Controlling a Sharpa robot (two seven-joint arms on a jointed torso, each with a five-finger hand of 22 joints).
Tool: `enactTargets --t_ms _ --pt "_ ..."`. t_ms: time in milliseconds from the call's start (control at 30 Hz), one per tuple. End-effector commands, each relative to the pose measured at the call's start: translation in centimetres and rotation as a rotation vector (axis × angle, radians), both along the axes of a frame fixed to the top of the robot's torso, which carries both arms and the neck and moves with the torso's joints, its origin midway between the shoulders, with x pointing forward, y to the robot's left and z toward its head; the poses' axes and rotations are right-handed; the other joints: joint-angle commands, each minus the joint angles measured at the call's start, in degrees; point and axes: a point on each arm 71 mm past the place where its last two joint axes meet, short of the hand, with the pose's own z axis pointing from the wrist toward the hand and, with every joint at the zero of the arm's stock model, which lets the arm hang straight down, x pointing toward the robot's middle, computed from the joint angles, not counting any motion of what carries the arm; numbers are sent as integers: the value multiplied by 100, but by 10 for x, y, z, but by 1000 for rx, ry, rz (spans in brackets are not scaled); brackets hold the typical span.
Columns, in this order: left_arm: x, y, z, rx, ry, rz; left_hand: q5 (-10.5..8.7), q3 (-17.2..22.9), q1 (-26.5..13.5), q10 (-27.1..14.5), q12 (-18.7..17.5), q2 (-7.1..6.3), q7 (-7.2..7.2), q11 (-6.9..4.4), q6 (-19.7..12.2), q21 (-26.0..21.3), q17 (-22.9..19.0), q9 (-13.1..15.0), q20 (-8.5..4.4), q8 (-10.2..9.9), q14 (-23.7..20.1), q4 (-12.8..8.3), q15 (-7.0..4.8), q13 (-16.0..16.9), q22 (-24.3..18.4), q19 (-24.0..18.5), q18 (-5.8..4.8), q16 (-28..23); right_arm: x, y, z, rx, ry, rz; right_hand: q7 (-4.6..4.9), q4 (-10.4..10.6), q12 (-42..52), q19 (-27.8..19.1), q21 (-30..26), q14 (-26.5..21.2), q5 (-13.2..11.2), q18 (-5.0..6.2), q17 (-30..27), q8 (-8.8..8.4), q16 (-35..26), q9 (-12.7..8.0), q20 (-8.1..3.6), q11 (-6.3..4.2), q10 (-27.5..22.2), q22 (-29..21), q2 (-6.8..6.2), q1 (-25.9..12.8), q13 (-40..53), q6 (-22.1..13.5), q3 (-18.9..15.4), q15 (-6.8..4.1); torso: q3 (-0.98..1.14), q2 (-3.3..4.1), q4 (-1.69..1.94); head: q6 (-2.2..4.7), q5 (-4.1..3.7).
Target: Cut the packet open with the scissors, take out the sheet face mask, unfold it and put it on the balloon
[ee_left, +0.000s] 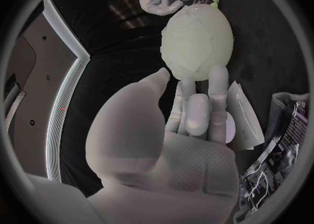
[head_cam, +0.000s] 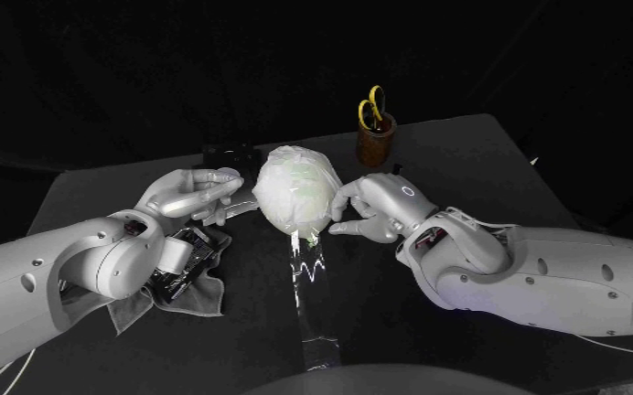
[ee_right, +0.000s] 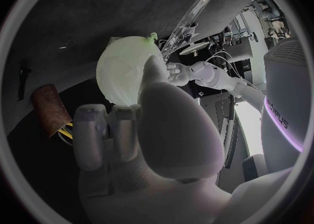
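Easily could shove the balloon [head_cam: 297,201] across the worktop [head_cam: 435,153] and wrinkle the sheet face mask [head_cam: 284,183] by pressing unevenly with the empty left hand [head_cam: 191,196] and right hand [head_cam: 380,203], fingers [ee_left: 219,84] loosely apart.

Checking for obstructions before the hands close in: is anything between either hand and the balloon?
Nothing visible does. The left hand and right hand flank the balloon closely. The scissors stand in a holder behind it; the cloth lies by the left arm.
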Motion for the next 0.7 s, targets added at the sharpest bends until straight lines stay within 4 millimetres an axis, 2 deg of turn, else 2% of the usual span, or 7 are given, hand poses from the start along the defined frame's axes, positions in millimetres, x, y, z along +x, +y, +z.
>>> enactTargets --t_ms 33,100,167,200,333,433,700 --pt "0 -2 1 -11 -8 -9 -11 -23 50 49 -33 5 -3 -2 0 25 7 -6 7 37 41 10 -9 -8 5 34 62 38 -4 -5 7 129 -64 7 210 0 -19 461 -150 598 2 -12 1506 -605 25 -437 186 215 621 1408 21 71 1479 -39 205 178 -5 -2 -3 9 -5" --pt "0 -1 1 -11 -8 -9 -11 -23 50 49 -33 5 -3 -2 0 25 7 -6 7 37 41 10 -9 -8 5 34 62 38 -6 -8 5 148 -64 1 283 -9 -19 434 -201 598 -8 0 1506 -835 25 -581 241 273 621 1392 24 81 1479 -81 298 231 -3 -3 -4 10 -2" --pt "0 -1 1 -11 -8 -8 -11 -23 50 49 -33 5 -3 -2 0 25 7 -6 7 37 41 10 -9 -8 5 34 62 38 -7 -10 2 159 -60 -4 333 -13 -19 424 -219 598 -13 4 1506 -960 25 -651 273 310 621 1386 12 75 1479 -125 338 265 -2 -3 -3 8 2" --pt "0 -1 1 -11 -8 -8 -11 -23 50 49 -33 5 -3 -2 0 25 7 -6 7 37 41 10 -9 -8 5 34 62 38 -8 -11 0 164 -56 -9 379 -10 -19 404 -255 598 -11 13 1506 -1098 25 -730 310 352 621 1374 15 57 1479 -153 395 302 -1 0 1 10 5" --pt "0 -1 1 -11 -9 -8 -11 -23 50 49 -33 5 -3 -2 0 25 7 -6 7 37 41 10 -9 -8 5 34 62 38 -11 -15 -8 175 -47 -25 482 -21 -19 383 -295 598 -6 23 1506 -1384 25 -898 378 437 621 1362 36 89 1479 -258 541 372 -1 3 -4 8 8" --pt "0 -1 1 -11 -9 -7 -11 -23 50 49 -33 5 -3 -2 0 25 7 -6 7 37 41 10 -9 -8 5 34 62 38 -11 -15 -12 175 -44 -31 547 -29 -19 383 -297 598 -8 24 1506 -1596 25 -1046 444 500 621 1362 3 110 1479 -263 672 429 0 5 -3 11 13" --pt "0 -1 1 -11 -8 -8 -11 -23 50 49 -33 5 -3 -2 0 25 7 -6 7 37 41 10 -9 -8 5 34 62 38 -10 -9 -18 172 -44 -31 550 -45 -19 405 -260 598 -7 17 1506 -1719 25 -1163 482 504 621 1374 6 139 1479 -134 823 443 1 8 10 7 -3"
